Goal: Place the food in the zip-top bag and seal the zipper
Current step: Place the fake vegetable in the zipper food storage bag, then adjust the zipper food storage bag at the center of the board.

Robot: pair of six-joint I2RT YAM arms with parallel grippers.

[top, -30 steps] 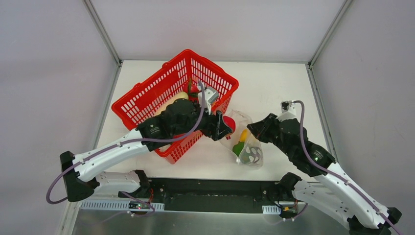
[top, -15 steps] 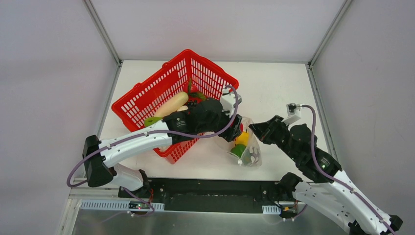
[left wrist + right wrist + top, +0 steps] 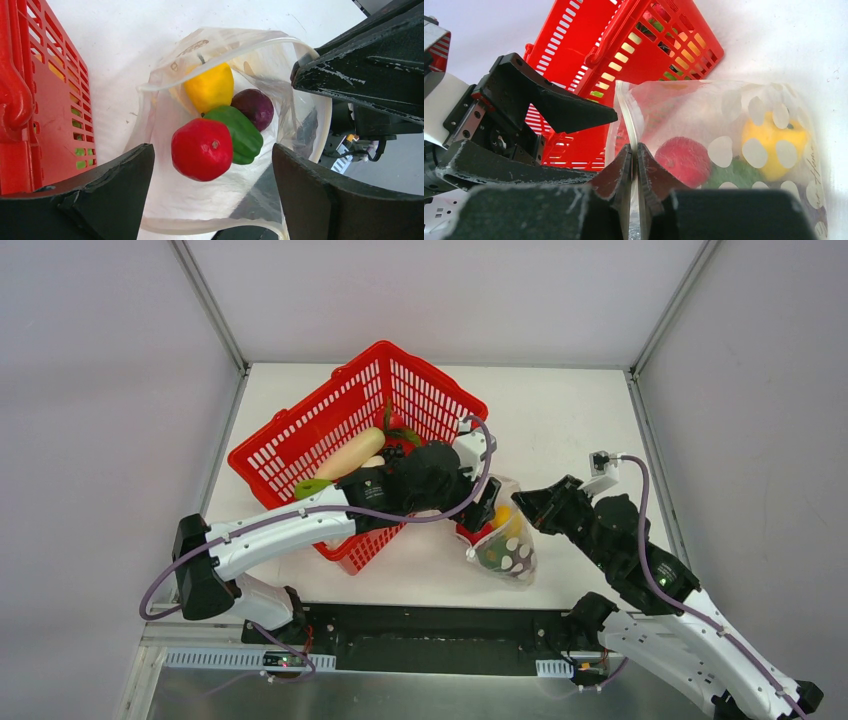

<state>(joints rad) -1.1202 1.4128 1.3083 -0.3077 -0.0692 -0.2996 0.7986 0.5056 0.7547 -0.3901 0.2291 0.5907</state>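
Shows zip-top bag (image 3: 505, 545) just beside red basket (image 3: 300, 440), food (image 3: 202, 148) inside. Pinches rim with right gripper (image 3: 634, 165), fingers pressed onto film; spreads left gripper (image 3: 212, 150) above mouth. Likely light, floppy, slippery: best gripped along stiffer zipper (image 3: 623, 115).

A white tabletop (image 3: 560, 410) sat inside a booth of plain pale grey wall panels (image 3: 440, 295), joined at the back corners by slanting aluminium posts (image 3: 208, 302). A black strip (image 3: 430, 625) ran along the near edge, with a brushed metal ledge (image 3: 420, 695) below it. The light was soft and even.
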